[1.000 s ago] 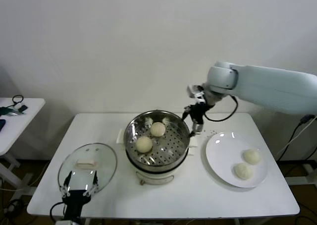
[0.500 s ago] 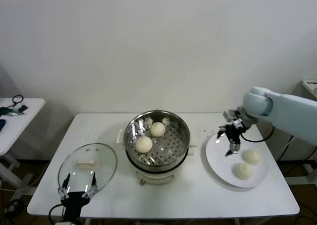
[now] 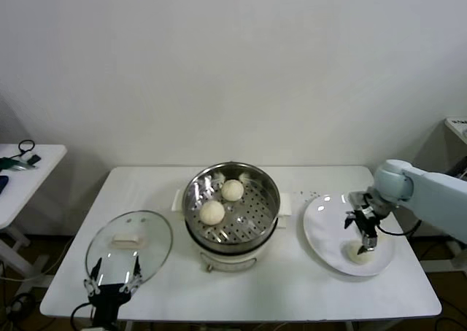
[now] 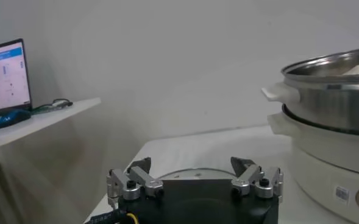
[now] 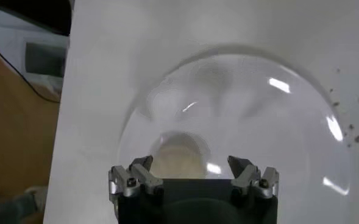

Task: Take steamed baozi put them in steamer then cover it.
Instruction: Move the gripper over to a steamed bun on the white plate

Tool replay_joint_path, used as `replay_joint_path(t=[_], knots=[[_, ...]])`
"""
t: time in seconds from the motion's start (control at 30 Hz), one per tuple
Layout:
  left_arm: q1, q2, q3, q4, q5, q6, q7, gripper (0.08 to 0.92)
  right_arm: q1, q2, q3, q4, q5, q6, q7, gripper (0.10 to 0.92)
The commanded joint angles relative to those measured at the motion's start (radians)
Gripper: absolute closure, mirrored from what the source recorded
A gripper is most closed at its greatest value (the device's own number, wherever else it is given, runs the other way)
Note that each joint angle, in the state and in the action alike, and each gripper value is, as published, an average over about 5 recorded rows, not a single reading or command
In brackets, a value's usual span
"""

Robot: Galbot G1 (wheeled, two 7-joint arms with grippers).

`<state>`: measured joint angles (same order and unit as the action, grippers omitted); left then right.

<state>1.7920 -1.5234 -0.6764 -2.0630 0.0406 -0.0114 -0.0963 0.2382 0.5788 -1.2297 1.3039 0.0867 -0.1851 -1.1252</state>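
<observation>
The steamer stands mid-table with two baozi on its perforated tray. My right gripper is open, low over the white plate, just above a baozi. In the right wrist view that baozi lies between the open jaws of the gripper. A second baozi on the plate is hidden behind the gripper. The glass cover lies flat at the front left. My left gripper is open and parked at its near edge.
A small side table with cables stands left of the main table. In the left wrist view the steamer is beyond and to one side of the cover's rim, and a lit screen stands on the side table.
My right gripper has moved from the steamer's far right rim to the plate and lowered over a baozi. One plate baozi is now hidden. The left arm stayed put.
</observation>
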Motion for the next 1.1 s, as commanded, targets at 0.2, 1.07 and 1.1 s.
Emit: replay_joint_path(t=[0.2, 1.07, 1.1], knots=[[0.012, -0.006, 0.0, 0.004, -0.009, 0.002, -0.004, 0.177, -0.142, 0.012, 0.106, -0.085, -0.153, 0.05, -0.008, 0.203], [0.017, -0.005, 0.005, 0.007, -0.006, 0.008, -0.022, 0.177, -0.108, 0.05, 0.113, -0.107, -0.138, 0.095, -0.058, 0.329], [0.018, -0.005, 0.006, 0.006, -0.006, 0.008, -0.022, 0.177, -0.095, 0.051, 0.11, -0.107, -0.134, 0.105, -0.061, 0.331]])
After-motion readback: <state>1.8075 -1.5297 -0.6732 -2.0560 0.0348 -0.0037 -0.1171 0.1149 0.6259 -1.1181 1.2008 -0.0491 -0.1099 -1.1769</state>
